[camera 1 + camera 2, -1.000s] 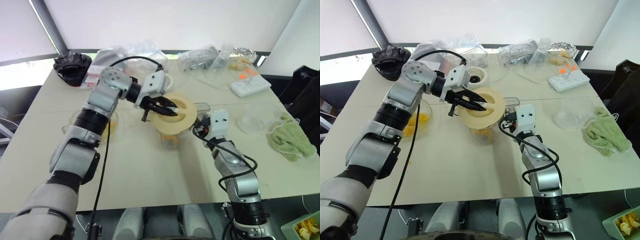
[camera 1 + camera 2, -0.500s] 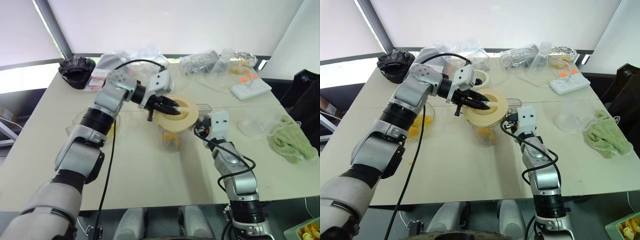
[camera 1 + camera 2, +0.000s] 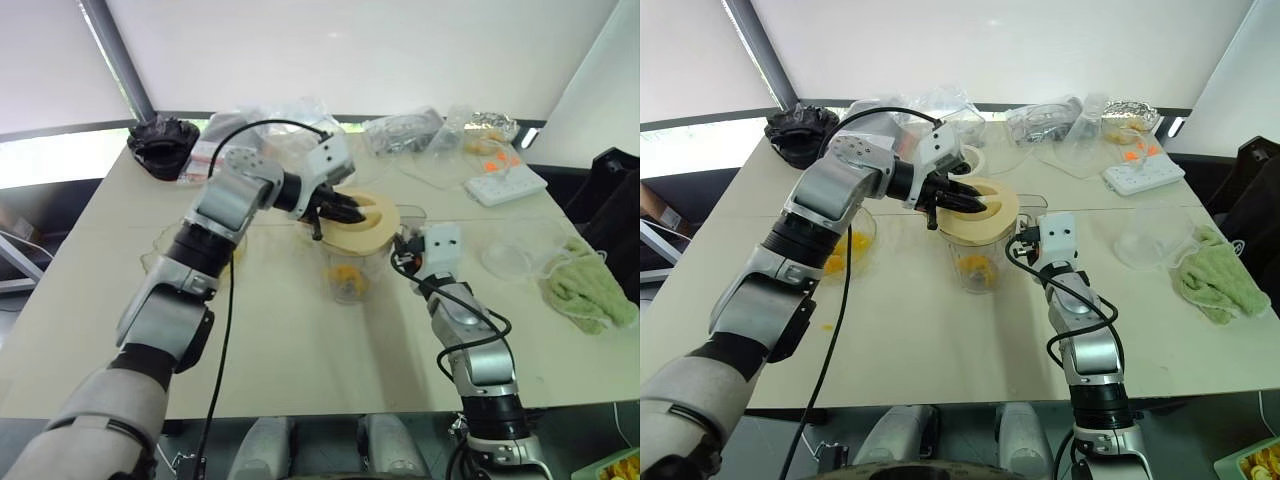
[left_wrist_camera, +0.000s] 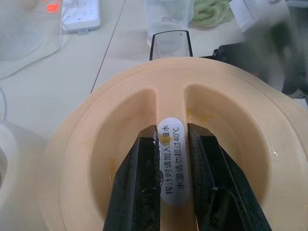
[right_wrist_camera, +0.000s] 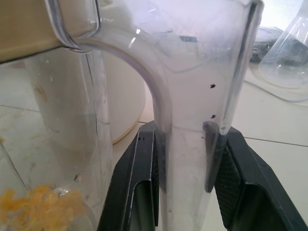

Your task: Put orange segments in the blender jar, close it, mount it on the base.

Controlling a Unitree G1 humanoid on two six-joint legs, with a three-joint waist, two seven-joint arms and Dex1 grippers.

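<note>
While the table itself looks the same as a second ago, my left arm has rolled its wrist and brought the cream lid from a tilt to nearly flat on the rim of the blender jar. I take that to mean the closing step is almost finished; what I think remains is seating or twisting the lid home, then carrying the jar to the base, which I believe is the white unit toward the far edge of the table, behind the jar.

The jar stands upright near the middle of the table, tall and clear, with its handle showing past the lid in the left wrist view. The orange segments lie as a low yellow-orange heap at its bottom, so I judge loading done.

My left gripper is clamped on the raised centre rib of the lid, one black finger in each recess, a white label between them. My right gripper is closed around the jar's clear side handle, steadying it.

A shallow bowl with more orange pieces sits toward the left edge, and a green cloth lies near the right edge.
</note>
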